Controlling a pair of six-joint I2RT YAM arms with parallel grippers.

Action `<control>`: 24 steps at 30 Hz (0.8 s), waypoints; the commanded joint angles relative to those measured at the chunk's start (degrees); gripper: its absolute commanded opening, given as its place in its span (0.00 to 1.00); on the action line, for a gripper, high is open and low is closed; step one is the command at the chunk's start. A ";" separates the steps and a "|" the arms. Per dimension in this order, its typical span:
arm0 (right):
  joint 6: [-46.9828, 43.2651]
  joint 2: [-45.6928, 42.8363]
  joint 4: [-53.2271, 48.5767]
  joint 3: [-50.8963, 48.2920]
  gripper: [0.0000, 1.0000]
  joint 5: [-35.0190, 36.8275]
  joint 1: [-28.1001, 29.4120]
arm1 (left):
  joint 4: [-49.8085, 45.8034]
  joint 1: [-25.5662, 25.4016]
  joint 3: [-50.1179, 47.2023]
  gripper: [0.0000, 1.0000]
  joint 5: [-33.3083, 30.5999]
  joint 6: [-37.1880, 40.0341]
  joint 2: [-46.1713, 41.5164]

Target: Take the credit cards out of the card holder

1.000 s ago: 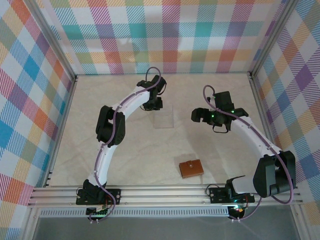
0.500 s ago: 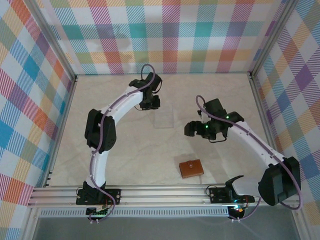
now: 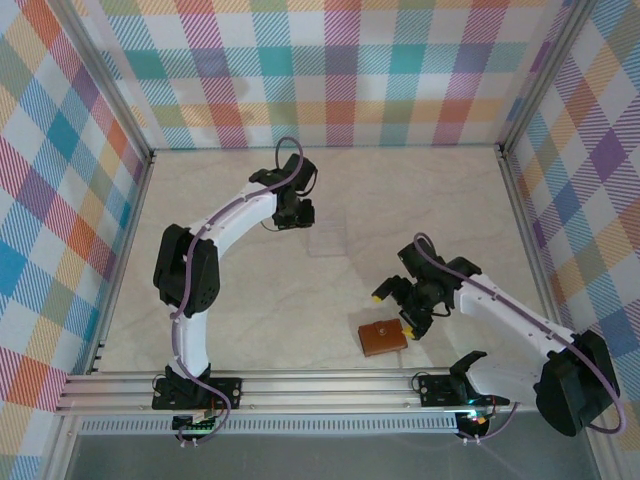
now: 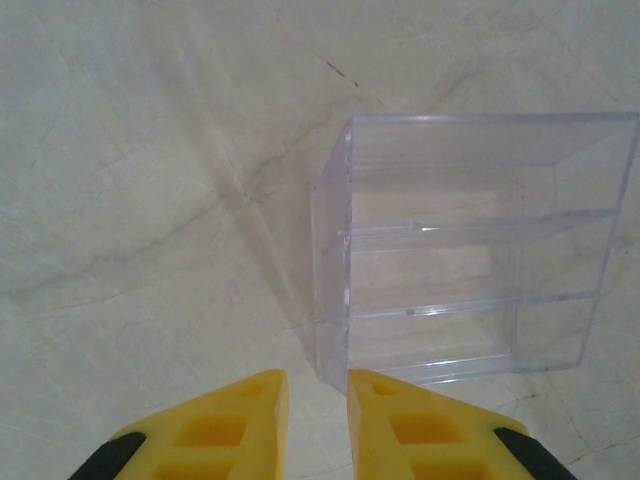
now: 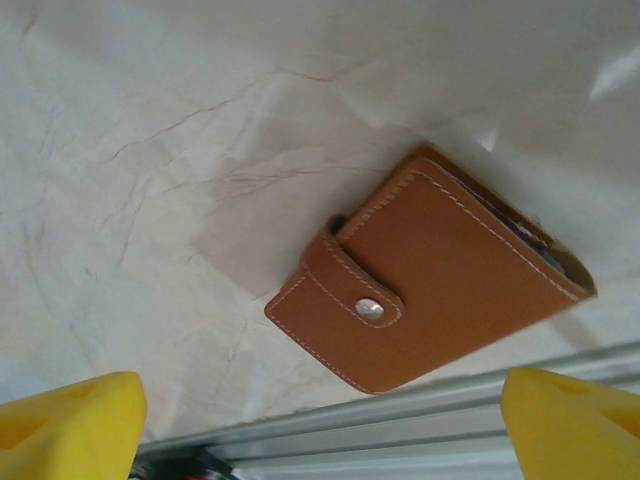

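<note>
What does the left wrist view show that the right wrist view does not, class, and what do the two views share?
Left wrist alone: a clear plastic tray with dividers, lying just ahead of the left gripper, whose yellow fingers stand close together. Right wrist alone: the brown card holder, snapped shut, near a metal rail, between the widely spread fingers of the right gripper. Shared: the pale marbled table and yellow fingertips.

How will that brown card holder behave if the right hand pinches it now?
The card holder lies flat and snapped shut, so it probably lifts as one piece. Being thin on smooth table, it may slide before the open right hand gets under an edge. The leather looks semi-stiff, likely flexing slightly.
</note>
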 commanded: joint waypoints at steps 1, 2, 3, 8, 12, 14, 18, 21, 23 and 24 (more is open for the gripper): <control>20.16 -1.54 -2.10 -1.61 0.94 -0.10 0.88 | 1.58 -0.54 -0.57 0.23 1.19 1.22 -2.98; 22.41 -1.96 -2.86 -2.00 0.94 -0.25 0.97 | 1.64 -0.54 -0.55 0.24 1.02 1.40 -2.95; 24.80 -2.37 -3.00 -2.79 0.95 -0.39 0.98 | 1.59 -0.54 -0.41 0.24 0.68 1.49 -3.08; 32.05 -3.13 1.37 -7.78 0.98 -2.61 1.15 | 1.91 -0.46 -0.21 0.24 -0.04 1.67 -3.55; 32.94 0.03 5.34 -8.84 1.00 -3.70 1.17 | 2.16 -0.41 -0.24 0.25 -0.61 1.67 -3.70; 33.37 1.99 7.71 -9.40 1.00 -4.40 1.32 | 2.28 -0.28 -0.43 0.25 -0.80 1.75 -3.83; 33.55 5.32 9.39 -9.44 1.00 -4.49 1.42 | 2.24 0.15 -0.64 0.25 -0.88 1.79 -3.83; 33.60 7.00 10.74 -10.02 0.99 -4.51 1.44 | 2.11 0.57 -0.55 0.25 -0.92 1.96 -4.00; 33.03 7.70 11.30 -9.96 0.98 -4.26 1.47 | 1.98 0.76 -0.55 0.25 -0.92 2.11 -4.09; 32.82 8.14 11.59 -10.10 0.97 -4.06 1.53 | 1.90 0.94 -0.50 0.26 -1.06 2.29 -4.23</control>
